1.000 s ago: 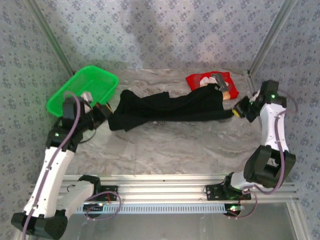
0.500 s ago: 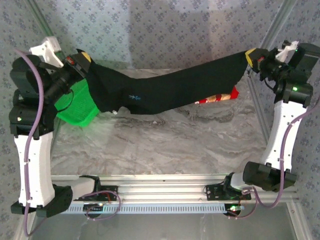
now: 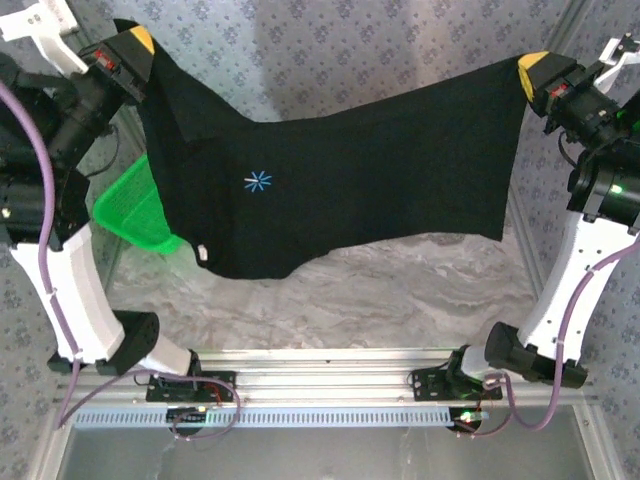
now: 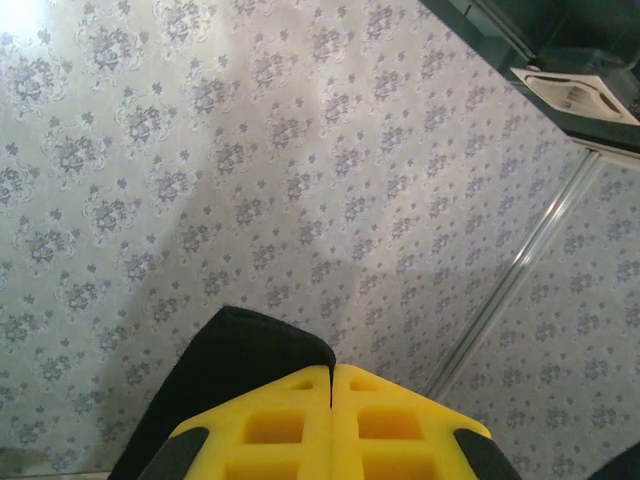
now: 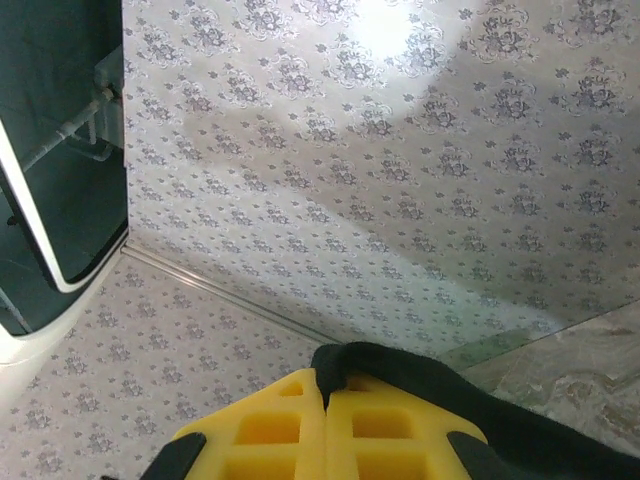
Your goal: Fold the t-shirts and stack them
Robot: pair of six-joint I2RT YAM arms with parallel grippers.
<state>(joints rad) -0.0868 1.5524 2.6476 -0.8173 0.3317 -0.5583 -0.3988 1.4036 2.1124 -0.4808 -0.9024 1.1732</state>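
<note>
Black t-shirt [image 3: 350, 180] hangs stretched like a curtain from the left end effector [image 3: 135, 42] to the right end effector [image 3: 530, 62], so it walls off the back of the tabletop [image 3: 400, 300] side to side. The strip along the near edge, under the hem, is bare and easy to pass. Green basket [image 3: 130, 205] crowds the left edge, half behind the cloth.

No wording or number is legible; the sole mark is a small light-blue asterisk-shaped emblem [image 3: 258, 181] on the black t-shirt [image 3: 400, 170].

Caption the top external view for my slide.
Left fingers and right fingers pinch opposite ends of the black t-shirt, held spread above the table.
</note>
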